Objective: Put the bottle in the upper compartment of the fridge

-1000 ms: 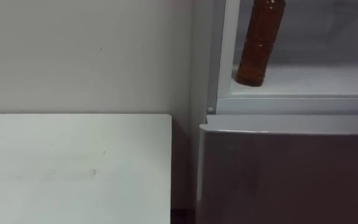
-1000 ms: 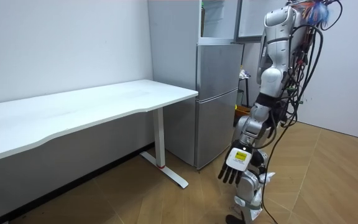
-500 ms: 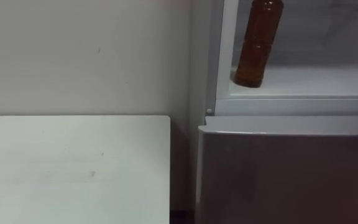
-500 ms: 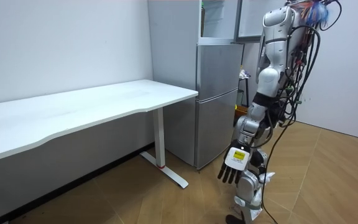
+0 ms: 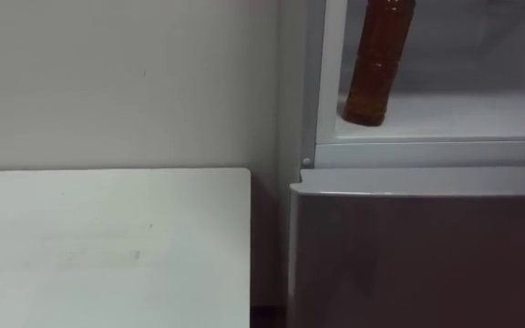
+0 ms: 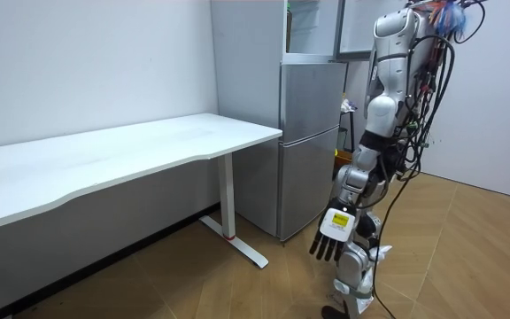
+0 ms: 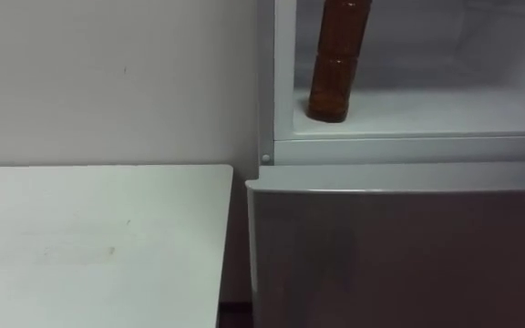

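A brown bottle (image 5: 375, 64) stands upright on the white shelf (image 5: 463, 114) of the open upper fridge compartment, close to its left wall; its top is cut off by the picture's edge. Nothing touches it. In the room view I stand in front of the fridge (image 6: 308, 168), upright. My left hand (image 6: 333, 232) hangs at my side near knee height, fingers straight and holding nothing.
The grey lower fridge door (image 5: 427, 255) is closed below the shelf. A white table (image 5: 108, 246) stands along the wall to the left of the fridge, with a narrow gap between them. The wooden floor (image 6: 467, 257) lies behind me.
The bottle stays where it was on the shelf. The eye view has shifted very slightly, and my hanging right arm has swung a little.
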